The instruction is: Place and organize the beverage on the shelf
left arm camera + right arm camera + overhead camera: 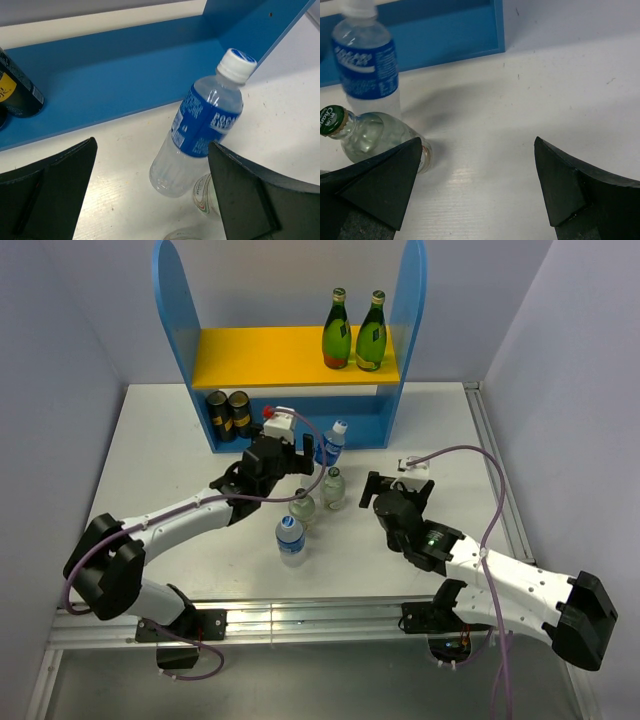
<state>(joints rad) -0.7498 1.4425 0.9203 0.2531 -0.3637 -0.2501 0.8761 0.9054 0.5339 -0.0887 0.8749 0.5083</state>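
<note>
Our left hand (152, 150) is spread open and empty, facing the blue-label bottle (200, 125) tilting on the table (290, 110) just before the shelf (125, 65); we judge it light, thin-walled and squashy, best gripped gently at the label.

White table (160, 440) bears the shelf (181, 335); four bottles (290, 538) are before it.

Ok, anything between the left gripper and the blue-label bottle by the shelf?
Nothing squarely between them: the left gripper is open toward the bottle. A short bottle sits close beside one finger, though, and might get bumped.
</note>
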